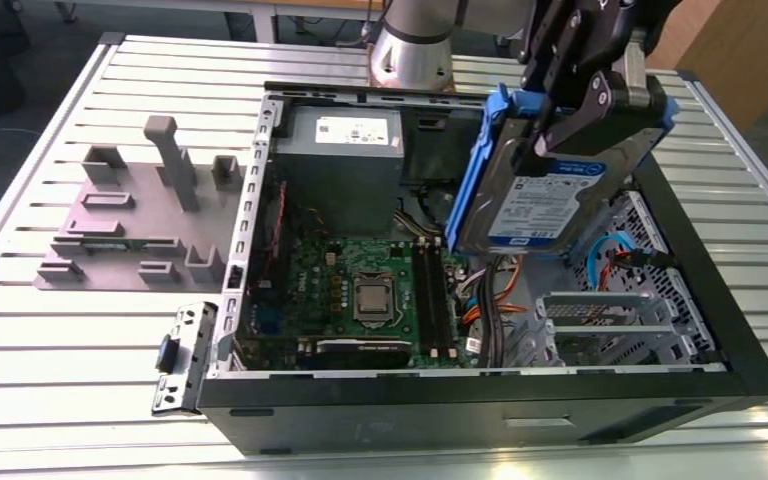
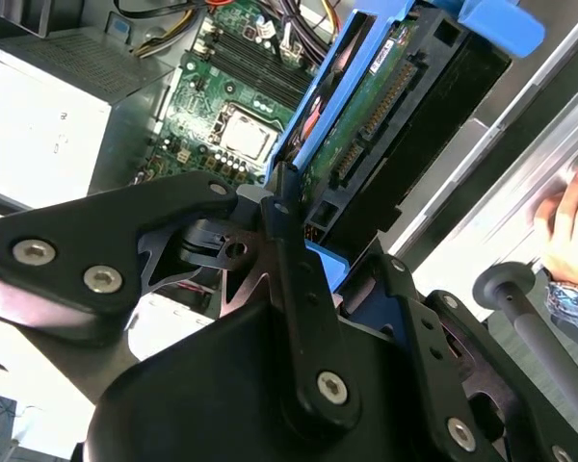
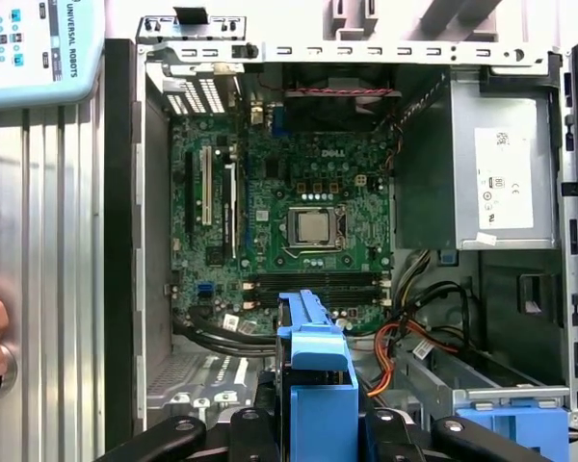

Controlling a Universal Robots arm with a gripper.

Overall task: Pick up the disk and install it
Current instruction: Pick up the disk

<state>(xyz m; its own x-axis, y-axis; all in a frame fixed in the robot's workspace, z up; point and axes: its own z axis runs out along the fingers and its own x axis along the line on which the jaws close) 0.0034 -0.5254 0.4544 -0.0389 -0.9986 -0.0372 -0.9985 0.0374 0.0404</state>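
The disk, a silver-grey hard drive with a white-and-blue label in a blue plastic caddy, hangs tilted on edge above the exterior view's right part of the open computer case. My gripper is shut on its upper end, with black fingers on both faces. In the second wrist view the disk shows its green circuit side, standing out past the gripper. In the first wrist view the caddy's blue edge rises between the fingers, over the case's cables.
Inside the case lie the motherboard, a grey power supply, a metal drive cage and another blue caddy. A grey fixture stands at the exterior view's left. A person's hand rests beside the case.
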